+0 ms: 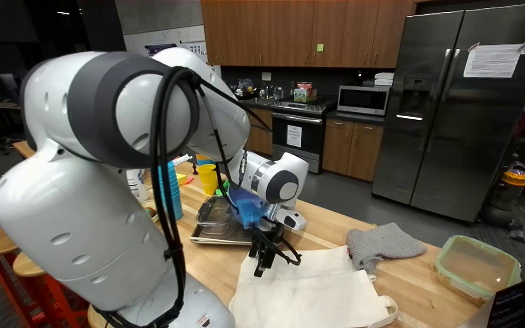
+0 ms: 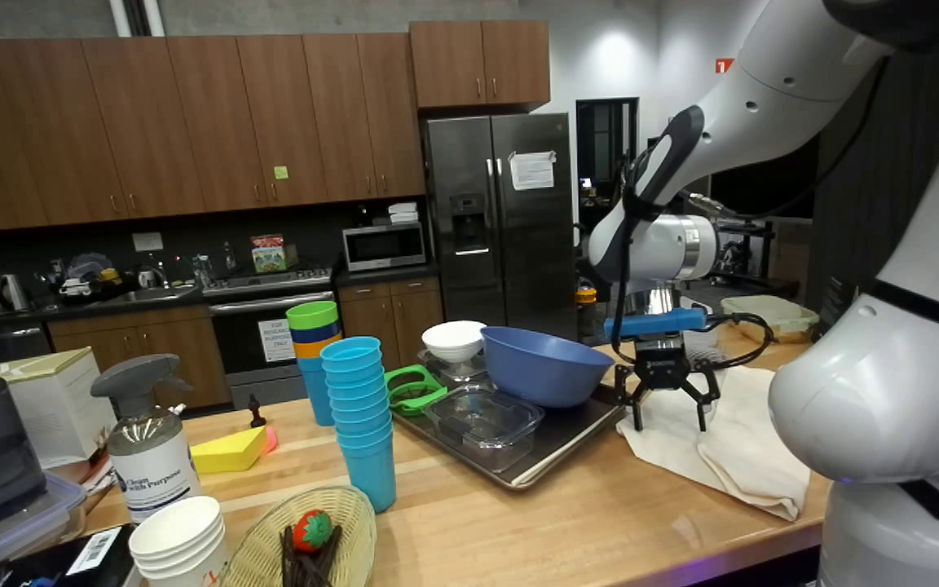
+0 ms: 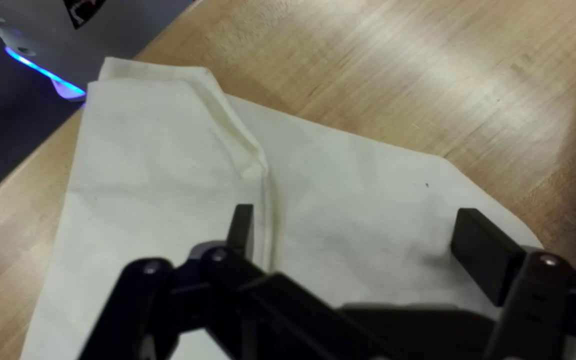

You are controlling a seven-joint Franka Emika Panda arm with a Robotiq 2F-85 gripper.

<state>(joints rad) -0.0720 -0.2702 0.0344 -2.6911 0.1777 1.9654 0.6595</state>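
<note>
A cream canvas cloth (image 3: pixel 168 150), apparently a tote bag with a strap loop, lies partly folded on the wooden table in both exterior views (image 1: pixel 308 296) (image 2: pixel 751 432). Over its end nearer the tray, my gripper (image 3: pixel 355 225) points down with jaws wide apart and nothing gripped. In the wrist view the raised edge of the fold runs between the fingers, close to the left-hand one. The fingertips (image 2: pixel 638 424) hang at or just above the fabric; contact cannot be made out. In an exterior view the gripper (image 1: pixel 257 264) is seen side-on.
Beside the gripper, a dark baking tray (image 2: pixel 510 481) bears a blue bowl (image 2: pixel 543 367), a clear container (image 2: pixel 486 424) and white bowls (image 2: pixel 453 338). A grey knitted cloth (image 1: pixel 383 246) and a green-rimmed container (image 1: pixel 476 269) sit beyond the canvas. Stacked blue cups (image 2: pixel 368 456) stand farther off.
</note>
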